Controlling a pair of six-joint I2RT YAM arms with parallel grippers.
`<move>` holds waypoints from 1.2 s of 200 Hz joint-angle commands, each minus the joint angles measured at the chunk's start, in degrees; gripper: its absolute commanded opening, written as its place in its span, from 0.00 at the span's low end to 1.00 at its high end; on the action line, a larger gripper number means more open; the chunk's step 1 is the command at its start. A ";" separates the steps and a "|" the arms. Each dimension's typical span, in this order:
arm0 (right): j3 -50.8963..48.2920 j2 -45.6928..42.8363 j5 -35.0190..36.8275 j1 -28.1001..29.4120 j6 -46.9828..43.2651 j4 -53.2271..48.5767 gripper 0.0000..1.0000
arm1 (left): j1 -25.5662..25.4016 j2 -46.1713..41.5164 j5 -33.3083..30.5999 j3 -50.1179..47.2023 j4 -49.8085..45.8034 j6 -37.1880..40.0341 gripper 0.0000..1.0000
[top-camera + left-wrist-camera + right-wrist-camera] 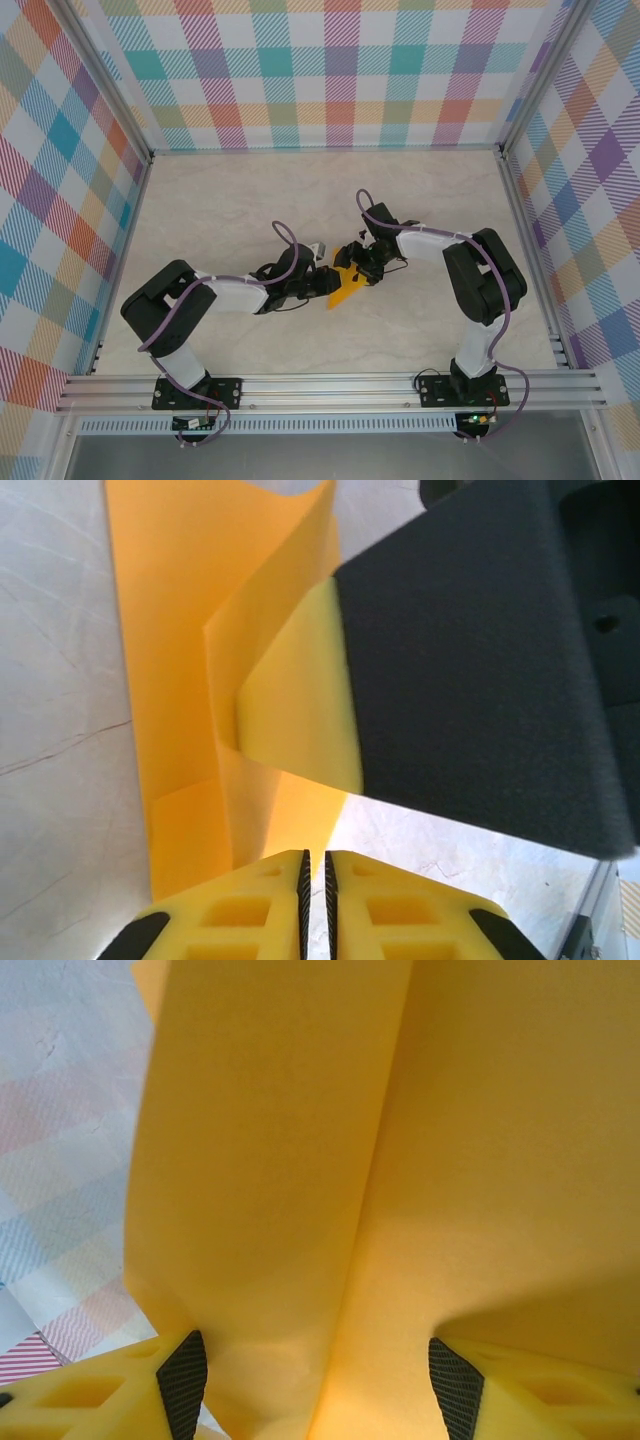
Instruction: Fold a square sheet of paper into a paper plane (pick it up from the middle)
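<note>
The square sheet of paper is orange-yellow, creased into a narrow shape, and sits between the two grippers at the table's middle. In the left wrist view the paper stands up with a fold down its length. My left gripper has closed to a thin slit at the paper's lower edge. In the top view the left gripper is just left of the sheet. My right gripper stands wide open with the creased paper bulging between its pads. One of its fingers rests against the fold.
The pale marble table stretches behind and to both sides of the arms. Plaid walls enclose the back and sides. An aluminium rail runs along the near edge, where both arm bases are bolted.
</note>
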 commanded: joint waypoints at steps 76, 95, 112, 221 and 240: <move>-3.27 4.64 9.94 -0.45 -0.87 -4.78 0.64 | 0.37 3.57 -2.40 2.03 -3.05 0.43 0.11; -3.27 4.98 10.87 -0.39 -0.76 -5.17 0.62 | 0.45 3.46 -2.05 2.17 -2.96 0.64 0.11; -3.08 5.42 11.80 -0.39 -0.68 -5.76 0.60 | 0.40 3.30 -1.97 2.35 -3.13 1.07 0.11; -1.71 7.26 15.95 -0.51 1.35 -9.39 0.51 | 0.78 4.03 -0.97 3.45 -3.60 2.04 0.12; -1.51 7.67 15.86 -0.47 1.35 -9.58 0.50 | 0.87 4.14 -0.97 3.33 -3.66 1.94 0.12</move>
